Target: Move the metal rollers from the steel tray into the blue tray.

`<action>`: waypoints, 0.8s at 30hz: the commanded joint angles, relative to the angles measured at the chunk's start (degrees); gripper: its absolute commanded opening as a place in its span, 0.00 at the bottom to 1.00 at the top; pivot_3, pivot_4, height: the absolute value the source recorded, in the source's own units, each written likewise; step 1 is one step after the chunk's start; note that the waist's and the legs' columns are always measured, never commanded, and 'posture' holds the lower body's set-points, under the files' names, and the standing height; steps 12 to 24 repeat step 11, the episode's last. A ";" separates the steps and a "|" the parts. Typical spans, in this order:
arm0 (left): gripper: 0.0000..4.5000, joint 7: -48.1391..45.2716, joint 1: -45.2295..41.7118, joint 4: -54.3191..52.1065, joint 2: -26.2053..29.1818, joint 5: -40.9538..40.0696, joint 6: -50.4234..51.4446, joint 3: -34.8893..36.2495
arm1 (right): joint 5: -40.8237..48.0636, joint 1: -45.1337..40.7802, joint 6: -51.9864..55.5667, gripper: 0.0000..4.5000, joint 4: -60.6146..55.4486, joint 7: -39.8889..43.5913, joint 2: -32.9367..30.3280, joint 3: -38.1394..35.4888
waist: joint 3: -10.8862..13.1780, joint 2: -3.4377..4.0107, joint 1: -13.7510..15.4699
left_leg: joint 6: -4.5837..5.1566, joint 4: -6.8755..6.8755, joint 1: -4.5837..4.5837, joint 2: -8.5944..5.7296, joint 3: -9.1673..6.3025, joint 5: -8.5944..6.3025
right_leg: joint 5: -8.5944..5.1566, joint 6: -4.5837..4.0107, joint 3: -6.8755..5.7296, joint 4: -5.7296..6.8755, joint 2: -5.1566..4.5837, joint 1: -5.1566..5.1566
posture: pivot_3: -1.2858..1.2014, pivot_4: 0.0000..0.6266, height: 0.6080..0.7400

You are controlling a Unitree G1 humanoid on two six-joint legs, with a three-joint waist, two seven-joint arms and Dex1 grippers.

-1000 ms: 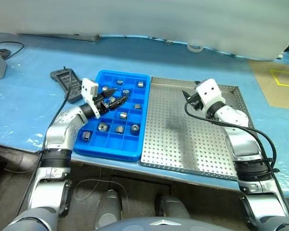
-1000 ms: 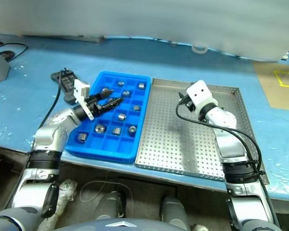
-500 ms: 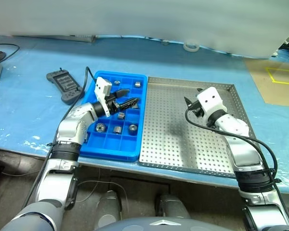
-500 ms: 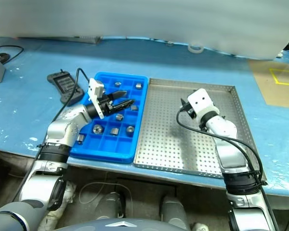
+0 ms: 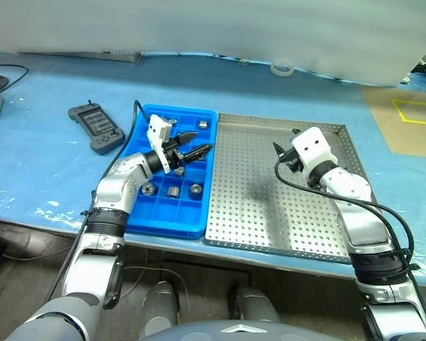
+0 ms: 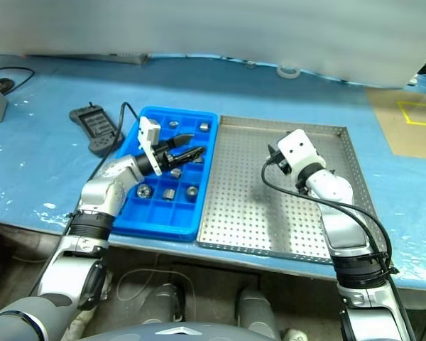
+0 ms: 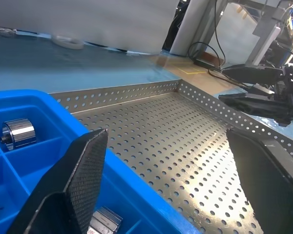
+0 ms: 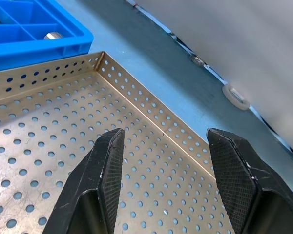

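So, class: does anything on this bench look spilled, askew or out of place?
Nothing stands out. The rollers sit inside the blue tray's compartments, the steel tray lies square beside it with no roller showing on it, and the handheld controller lies apart on the table.

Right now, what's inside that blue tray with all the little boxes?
The blue tray holds small metal rollers, one to a compartment; several compartments near the front edge are bare. The left pincer, open, hangs over the middle and hides the compartments beneath it.
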 commanded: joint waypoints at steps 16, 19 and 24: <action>0.91 0.46 0.07 -0.81 0.66 -0.03 -1.67 1.44 | -0.40 -1.99 -1.66 0.63 0.12 0.38 -0.07 0.31 | 0.00 0.00 0.01 | 0.02 0.02 0.00 0.00 0.00 -0.01 | -0.07 -0.12 0.00 0.00 -0.01 0.00 | 0.46 0.24 1.00; 0.91 0.46 0.07 -0.81 0.66 -0.03 -1.67 1.44 | -0.40 -1.99 -1.66 0.63 0.12 0.38 -0.07 0.31 | 0.00 0.00 0.01 | 0.02 0.02 0.00 0.00 0.00 -0.01 | -0.07 -0.12 0.00 0.00 -0.01 0.00 | 0.46 0.24 1.00; 0.91 0.46 0.07 -0.81 0.66 -0.03 -1.67 1.44 | -0.40 -1.99 -1.66 0.63 0.12 0.38 -0.07 0.31 | 0.00 0.00 0.01 | 0.02 0.02 0.00 0.00 0.00 -0.01 | -0.07 -0.12 0.00 0.00 -0.01 0.00 | 0.46 0.24 1.00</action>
